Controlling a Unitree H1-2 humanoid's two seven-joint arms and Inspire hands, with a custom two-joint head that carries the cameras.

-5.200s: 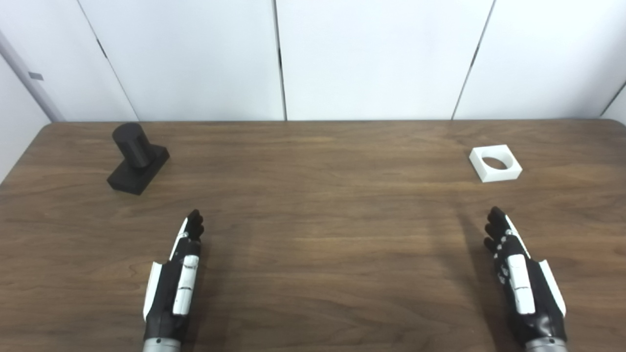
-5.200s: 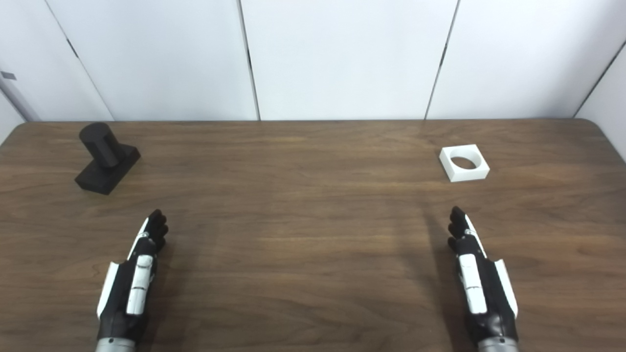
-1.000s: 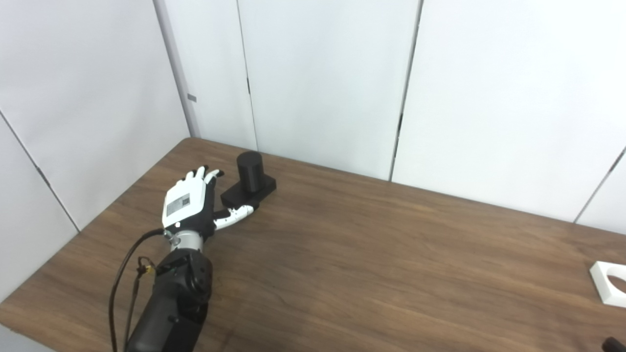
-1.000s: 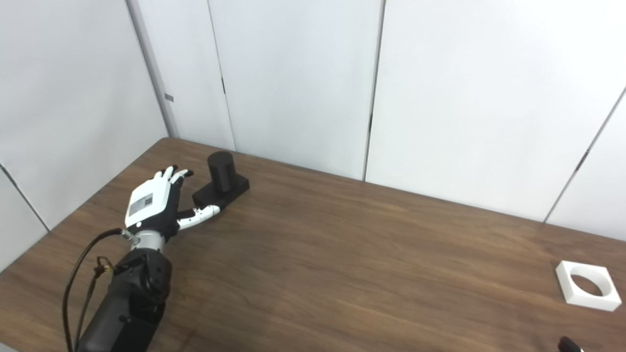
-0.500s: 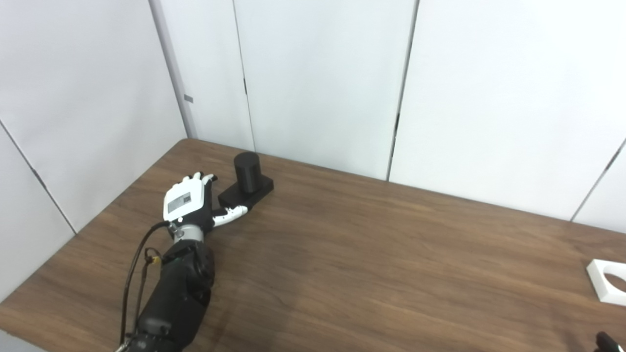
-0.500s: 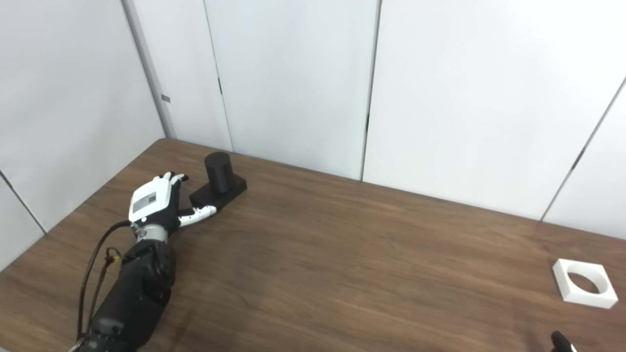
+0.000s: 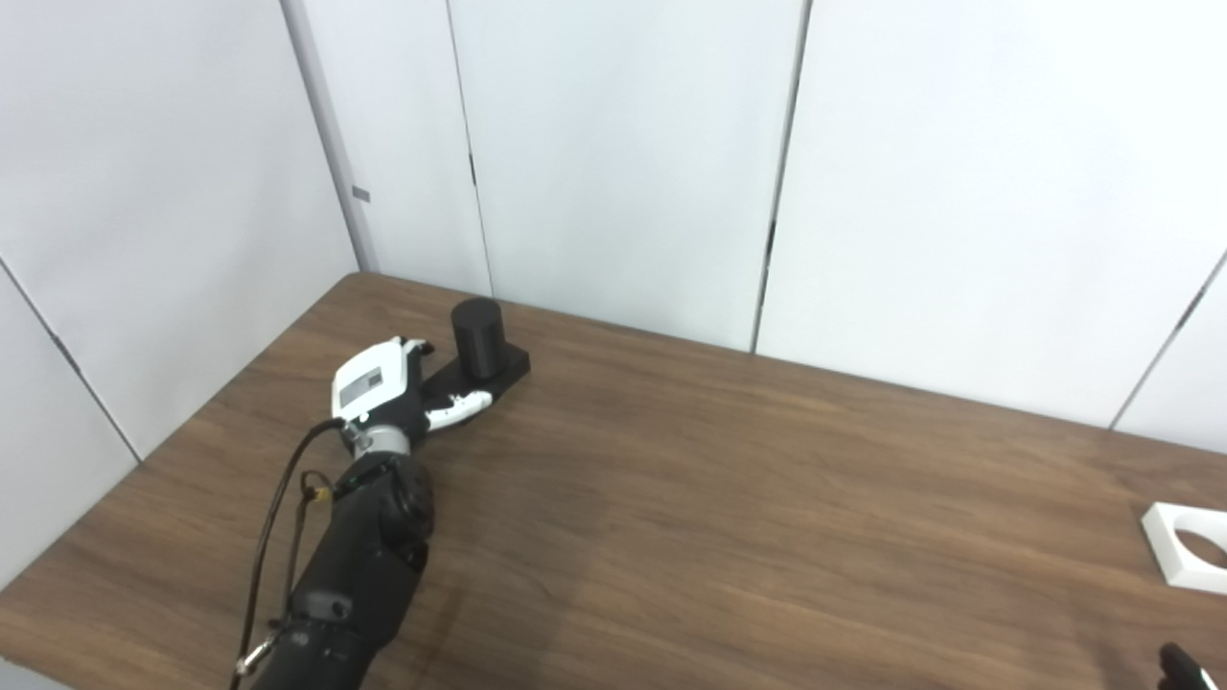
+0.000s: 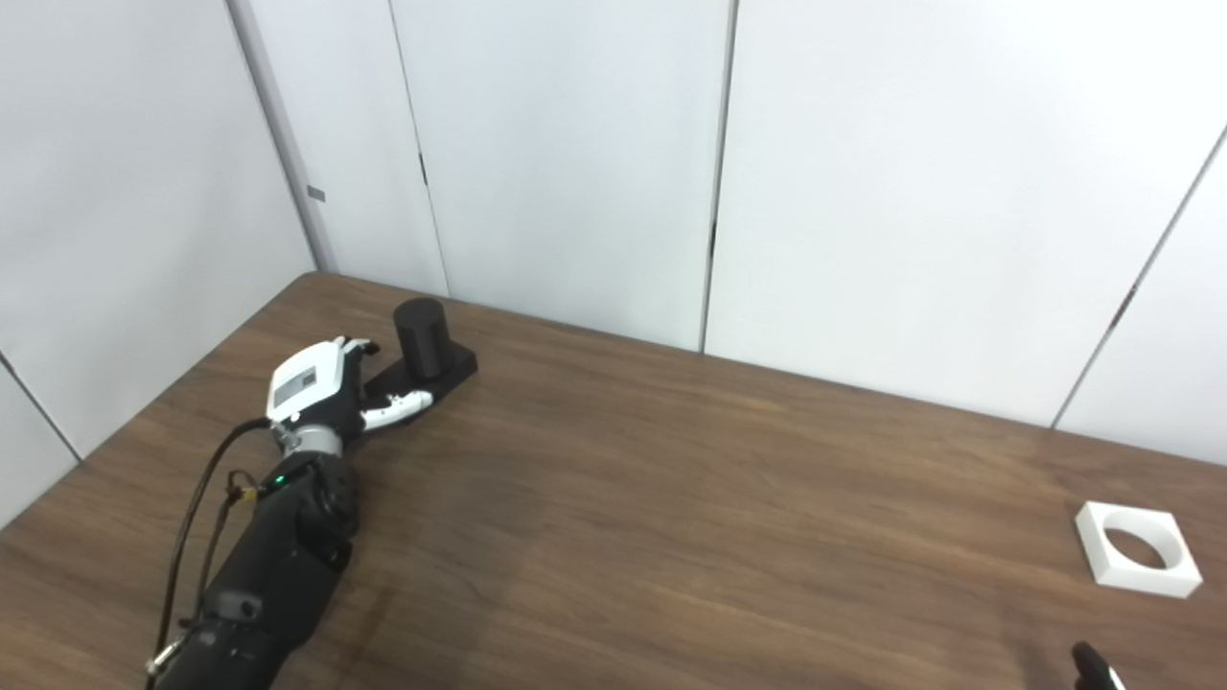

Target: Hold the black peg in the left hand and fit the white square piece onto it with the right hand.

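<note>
Fig.: My left hand [image 7: 383, 393], upper-left of frame, fingers spread w/ thumb out, reaches the near end of the black cylindrical peg on its rectangular block base [image 7: 476, 359] on the dark wood-grain counter [image 7: 729, 498]; not yet closed on it. White square plastic piece w/ round hole [image 8: 1137, 548] lies flat at far right, well apart. My right hand [image 8: 1093, 666] shows only a tip at lower right; state can't be told. Peg looks rigid, light, matte; best gripped across the base, leaving the cylinder clear. Hole fit prob. snug.
</note>
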